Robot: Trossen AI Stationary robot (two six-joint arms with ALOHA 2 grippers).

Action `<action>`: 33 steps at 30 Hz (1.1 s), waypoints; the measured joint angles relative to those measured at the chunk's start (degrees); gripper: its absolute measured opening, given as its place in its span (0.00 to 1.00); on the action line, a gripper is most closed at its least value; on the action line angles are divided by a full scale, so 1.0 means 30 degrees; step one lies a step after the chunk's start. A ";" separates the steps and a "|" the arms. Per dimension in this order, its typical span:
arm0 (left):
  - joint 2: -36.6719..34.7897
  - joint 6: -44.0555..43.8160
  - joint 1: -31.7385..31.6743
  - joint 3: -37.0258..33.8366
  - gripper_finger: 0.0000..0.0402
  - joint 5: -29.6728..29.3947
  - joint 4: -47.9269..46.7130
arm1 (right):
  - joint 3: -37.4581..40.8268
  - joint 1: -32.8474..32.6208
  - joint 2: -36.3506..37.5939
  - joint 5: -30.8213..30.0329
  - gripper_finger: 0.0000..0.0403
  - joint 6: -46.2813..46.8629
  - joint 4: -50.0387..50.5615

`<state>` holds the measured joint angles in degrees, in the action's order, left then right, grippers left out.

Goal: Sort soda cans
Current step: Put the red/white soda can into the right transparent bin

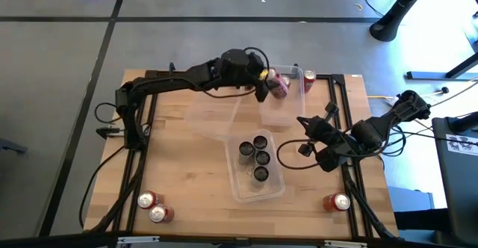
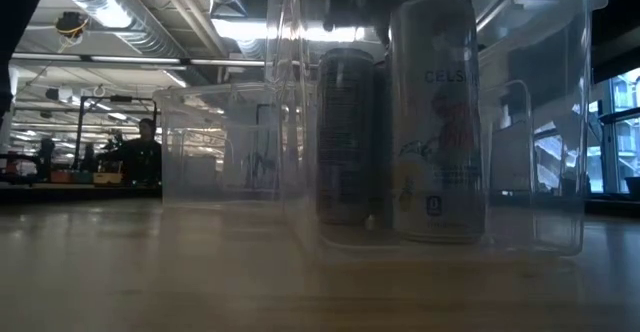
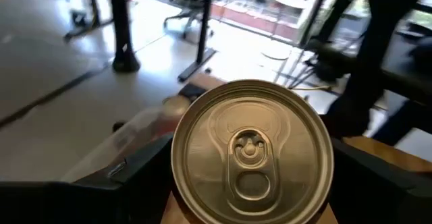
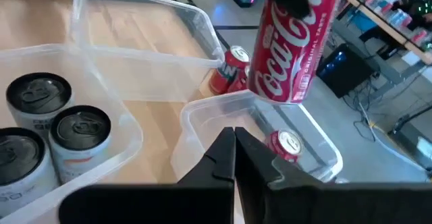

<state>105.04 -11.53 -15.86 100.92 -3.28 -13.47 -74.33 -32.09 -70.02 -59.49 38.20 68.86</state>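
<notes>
My left gripper (image 1: pixel 263 84) reaches over the far middle of the table, shut on a red soda can (image 1: pixel 278 87). The right wrist view shows this can (image 4: pixel 291 45) above a clear bin (image 4: pixel 202 109) with one red can (image 4: pixel 286 146) lying inside. Several dark cans (image 1: pixel 255 157) stand upright in a nearer clear bin (image 1: pixel 243 192); the low view shows them (image 2: pixel 345 132) from the side. Other red cans rest on the table near left (image 1: pixel 153 205), near right (image 1: pixel 337 202) and at the far edge (image 1: pixel 308 78). My right gripper (image 4: pixel 234 140) is shut and hovers right of the bins, touching nothing. My left gripper pinches the red soda can near its upper end (image 4: pixel 297 1), one finger (image 3: pixel 128 177) on each side of the body, with the silver top (image 3: pixel 251 160) facing the wrist camera. It comes from above, slanting. The can hangs tilted, lifted clear above the far bin.
A third clear bin (image 1: pixel 209 117) lies left of the far one, close to the others. Bare wood shows on the table's left half and along the near edge. Black frame rails (image 1: pixel 146 113) run along both sides. A person (image 2: pixel 143 152) stands in the room beyond.
</notes>
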 joint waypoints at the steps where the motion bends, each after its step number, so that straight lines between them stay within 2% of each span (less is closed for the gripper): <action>1: 0.0238 -0.0124 -0.0141 0.0000 0.77 -0.0145 -0.0093 | -0.0003 -0.0152 0.0001 -0.0125 0.01 0.0538 0.0402; 9: 0.1906 -0.1019 -0.0364 0.0000 0.77 -0.1339 0.0092 | 0.0368 -0.2235 0.0008 -0.1032 0.01 0.6102 0.4072; 16: 0.2855 -0.1647 -0.0349 0.0000 0.77 -0.1894 0.0326 | 0.1805 -0.2968 0.0023 -0.1328 0.01 0.7622 0.4046; 20: 0.3129 -0.1228 -0.0146 0.0376 0.77 -0.2884 0.0274 | 0.2439 -0.2925 0.0015 -0.1401 0.01 0.7789 0.4013; 25: 0.4624 -0.0202 0.0468 0.2379 0.77 -0.3430 -0.0083 | 0.2753 -0.2925 0.0023 -0.1857 0.01 0.7838 0.3830; 30: 0.6595 0.0495 0.0896 0.5411 0.77 -0.4134 -0.2811 | 0.2820 -0.2925 0.0023 -0.1882 0.01 0.7839 0.3690; 33: 0.7130 0.0414 0.0907 0.6186 0.77 -0.4407 -0.3271 | 0.2820 -0.2940 0.0023 -0.1869 0.01 0.7823 0.3664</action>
<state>126.43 -10.28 -13.14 119.48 -16.50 -23.29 -65.87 -40.91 -69.95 -65.10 61.67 79.85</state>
